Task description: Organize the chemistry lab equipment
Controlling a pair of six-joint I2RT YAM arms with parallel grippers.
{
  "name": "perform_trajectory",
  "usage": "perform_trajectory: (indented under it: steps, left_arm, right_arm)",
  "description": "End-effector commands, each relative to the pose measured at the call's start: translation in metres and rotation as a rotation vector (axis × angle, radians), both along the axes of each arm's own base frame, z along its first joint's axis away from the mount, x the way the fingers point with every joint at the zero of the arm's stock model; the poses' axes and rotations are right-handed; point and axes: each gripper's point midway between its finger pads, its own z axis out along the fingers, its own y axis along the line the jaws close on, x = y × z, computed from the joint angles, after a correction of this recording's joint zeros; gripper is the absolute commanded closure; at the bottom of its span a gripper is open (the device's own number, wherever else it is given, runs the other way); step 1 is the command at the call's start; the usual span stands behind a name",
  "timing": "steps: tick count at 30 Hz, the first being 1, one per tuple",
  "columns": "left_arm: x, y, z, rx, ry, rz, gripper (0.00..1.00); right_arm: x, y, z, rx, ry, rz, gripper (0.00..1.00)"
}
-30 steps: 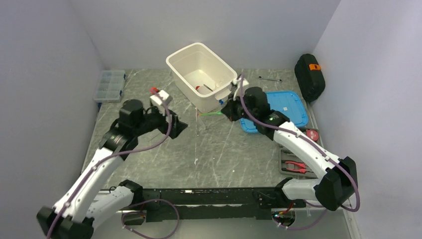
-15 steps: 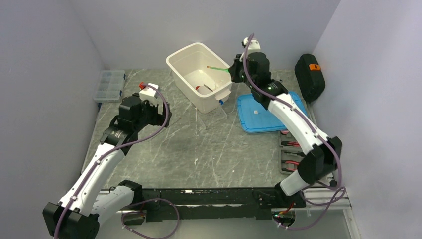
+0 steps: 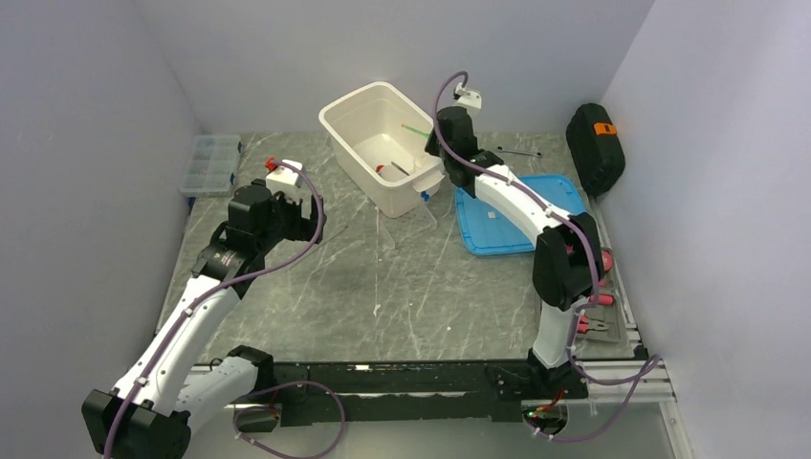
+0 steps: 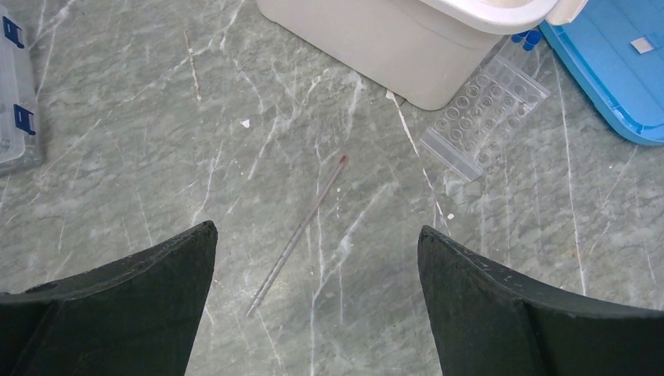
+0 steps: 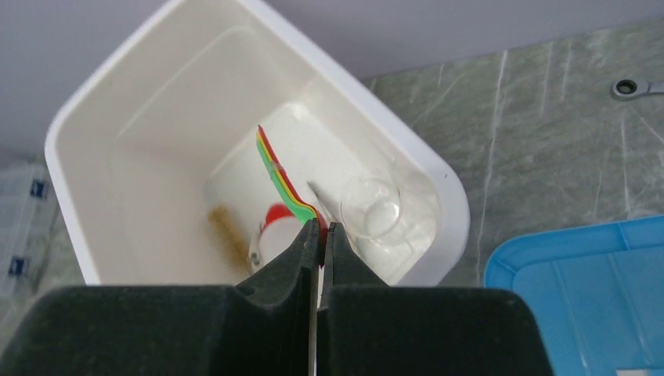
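Two pale walls (image 3: 96,96) flank a grey-green marbled surface (image 3: 411,287), a white tub (image 3: 356,107) at its back. Left wrist: left fingers (image 4: 117,305) spread wide, empty, a thin red-tipped rod (image 4: 301,235) lying flat on the surface between them, tube rack (image 4: 485,117) beside the tub. Right wrist: right fingers (image 5: 301,262) pressed together on a green-and-red strip (image 5: 276,172) reaching over the tub.

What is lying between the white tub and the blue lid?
A clear plastic tube rack sits there, with blue-capped vials at one end. The left wrist view shows it best.
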Motion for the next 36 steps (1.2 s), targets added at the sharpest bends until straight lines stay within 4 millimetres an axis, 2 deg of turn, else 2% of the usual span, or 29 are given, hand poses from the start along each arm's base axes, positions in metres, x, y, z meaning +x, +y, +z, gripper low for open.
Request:
perform_trajectory:
  steps: [1,6,13,16,23,27,31,34,36]
  left_arm:
    - [0.003,0.001,0.014,-0.018,-0.036,0.016,0.01]
    - [0.003,0.002,0.015,-0.016,-0.038,0.018,0.01]
    - [0.002,0.003,0.017,-0.015,-0.047,0.018,0.01]
    - [0.001,0.003,0.018,-0.015,-0.049,0.017,0.01]
    - [0.001,0.002,0.018,-0.017,-0.049,0.012,0.01]
    - [0.001,0.001,0.019,-0.019,-0.05,0.011,0.01]
    - [0.0,0.002,0.019,-0.019,-0.052,0.01,0.01]
    - [0.0,0.001,0.019,-0.02,-0.051,0.007,0.01]
    - [0.0,0.001,0.019,-0.02,-0.048,0.006,0.01]
  right_arm:
    - [0.024,-0.001,0.038,0.135,-0.168,-0.179,1.0]
    - [0.048,0.018,0.02,0.125,-0.121,-0.181,1.0]
    - [0.067,0.031,-0.009,0.091,-0.09,-0.216,1.0]
    - [0.07,0.034,-0.019,0.073,-0.088,-0.235,1.0]
    - [0.069,0.035,-0.054,0.043,-0.033,-0.257,1.0]
    - [0.069,0.037,-0.064,0.038,-0.016,-0.257,1.0]
    - [0.069,0.035,-0.066,0.032,-0.014,-0.259,0.89]
    - [0.068,0.035,-0.064,0.033,-0.016,-0.255,0.76]
    - [0.067,0.036,-0.062,0.034,-0.02,-0.25,0.72]
